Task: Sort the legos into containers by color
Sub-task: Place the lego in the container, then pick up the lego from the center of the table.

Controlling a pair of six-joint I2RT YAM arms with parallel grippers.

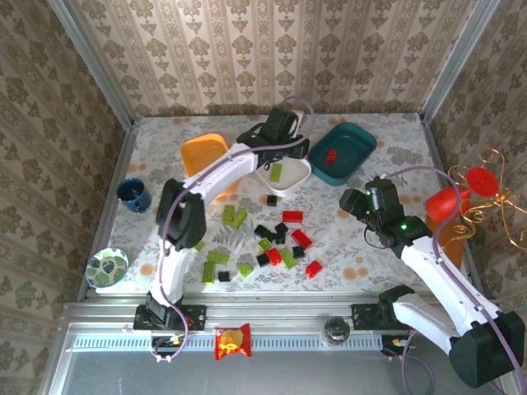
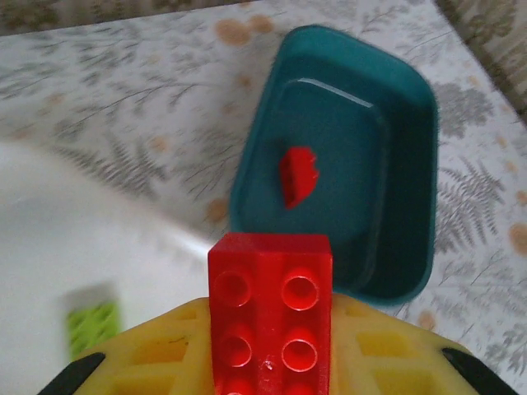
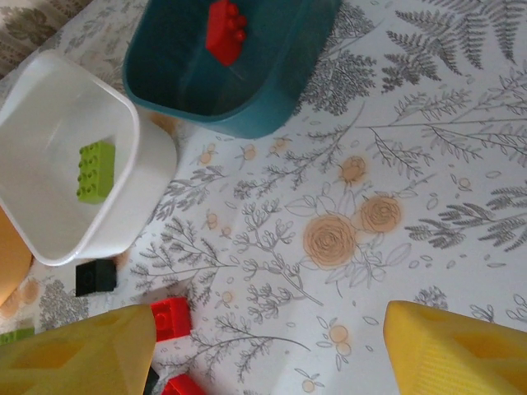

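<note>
Red brick (image 2: pixel 270 317): clenched in my left claw (image 2: pixel 272 360), studs up toward the wrist camera, pinched between the yellow pads (image 2: pixel 156 362) so it cannot twist.
Where it hangs: in the air, with the white tub (image 3: pixel 49 99) below and to one side and the teal tub (image 2: pixel 346 123) just ahead.
Why teal: another red piece (image 2: pixel 298 175) already lies on its floor, so I judge that red belongs there.
Why not white: it holds a lime green brick (image 3: pixel 95 170), so I must not let go over it.
Orange tub (image 1: pixel 206 156): beside the white one; by elimination, I reckon it is for black.
Loose legos (image 1: pixel 272 243): red, green and black, scattered on the table nearer my bases.
Right claw (image 3: pixel 268 350): jaws spread wide with nothing between them, well above the table, over bare cloth on the near side of the teal tub. I judge it is held aside so my arms do not cross.
Next: carry the brick over teal's floor, then release it.
</note>
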